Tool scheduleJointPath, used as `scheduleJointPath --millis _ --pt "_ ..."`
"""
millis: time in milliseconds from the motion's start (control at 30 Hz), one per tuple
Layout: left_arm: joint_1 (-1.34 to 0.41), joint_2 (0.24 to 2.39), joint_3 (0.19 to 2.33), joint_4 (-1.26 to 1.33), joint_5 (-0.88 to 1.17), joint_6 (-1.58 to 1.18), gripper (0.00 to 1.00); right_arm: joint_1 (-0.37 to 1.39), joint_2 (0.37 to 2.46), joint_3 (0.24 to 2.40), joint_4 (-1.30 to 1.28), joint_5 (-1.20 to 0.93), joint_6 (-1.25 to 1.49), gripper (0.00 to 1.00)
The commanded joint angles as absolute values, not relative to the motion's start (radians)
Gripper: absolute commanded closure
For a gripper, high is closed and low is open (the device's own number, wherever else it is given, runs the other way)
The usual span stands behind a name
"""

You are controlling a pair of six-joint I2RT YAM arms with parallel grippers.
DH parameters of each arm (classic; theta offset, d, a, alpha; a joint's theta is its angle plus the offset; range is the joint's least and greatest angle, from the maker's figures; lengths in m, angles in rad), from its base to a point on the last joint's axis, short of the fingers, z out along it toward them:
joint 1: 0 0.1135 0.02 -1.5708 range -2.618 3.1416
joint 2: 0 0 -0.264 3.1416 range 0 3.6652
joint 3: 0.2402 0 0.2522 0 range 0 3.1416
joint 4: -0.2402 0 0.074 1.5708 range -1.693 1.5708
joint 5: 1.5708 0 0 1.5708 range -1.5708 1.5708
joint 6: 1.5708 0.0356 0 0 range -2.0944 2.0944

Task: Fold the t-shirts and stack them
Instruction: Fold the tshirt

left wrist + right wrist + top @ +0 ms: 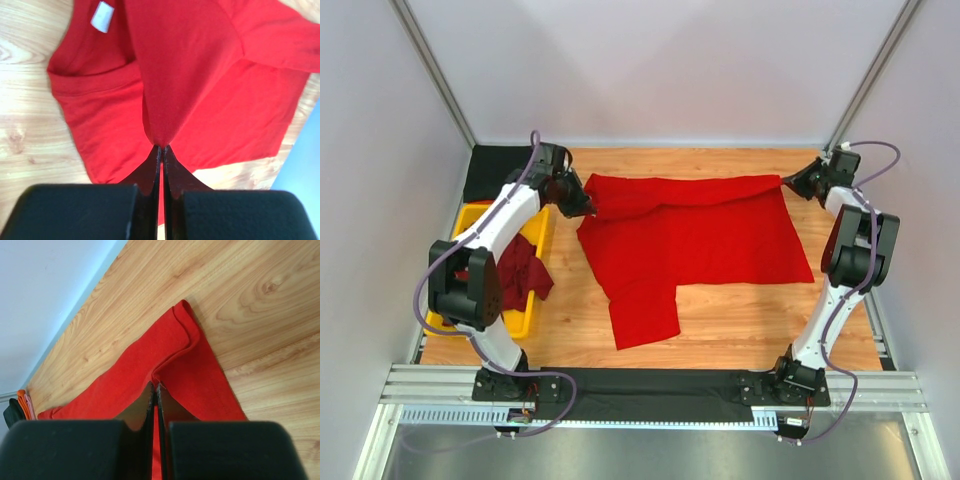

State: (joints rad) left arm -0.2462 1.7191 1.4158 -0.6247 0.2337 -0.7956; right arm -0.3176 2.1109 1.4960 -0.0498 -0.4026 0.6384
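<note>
A bright red t-shirt (705, 235) lies spread on the wooden table, its far edge lifted and folded over. My left gripper (588, 207) is shut on the shirt's left far corner; the left wrist view shows the cloth (180, 75) pinched between the fingers, with the white neck label (102, 16) at top left. My right gripper (788, 183) is shut on the right far corner; the right wrist view shows the red hem (175, 350) pinched there. A dark maroon t-shirt (520, 270) hangs over the yellow tray. A black cloth (495, 170) lies at the far left corner.
The yellow tray (540, 235) stands at the table's left edge under the left arm. White walls enclose the back and sides. A dark strip (640, 385) runs along the near edge between the arm bases.
</note>
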Motion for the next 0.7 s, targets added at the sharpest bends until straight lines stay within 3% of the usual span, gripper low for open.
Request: scheduleJointPath --millis 0,233,533,667 --pt "-0.279 1.638 1.405 -0.621 0.235 -0.805 1.00 -0.324 2.046 1.491 -0.032 -0.405 0.620 1.00" --pt "-0.311 1.632 1.258 -0.603 0.219 -0.811 1.00 -0.341 2.103 1.494 -0.055 -0.403 0.606 1.00" --pt "-0.318 1.698 1.216 -0.584 0.242 -0.795 1.00 -0.370 2.118 1.439 -0.069 -0.382 0.600 1.00" --pt "-0.324 1.724 1.213 -0.601 0.259 -0.790 1.00 -0.370 2.141 1.450 -0.077 -0.417 0.603 0.91"
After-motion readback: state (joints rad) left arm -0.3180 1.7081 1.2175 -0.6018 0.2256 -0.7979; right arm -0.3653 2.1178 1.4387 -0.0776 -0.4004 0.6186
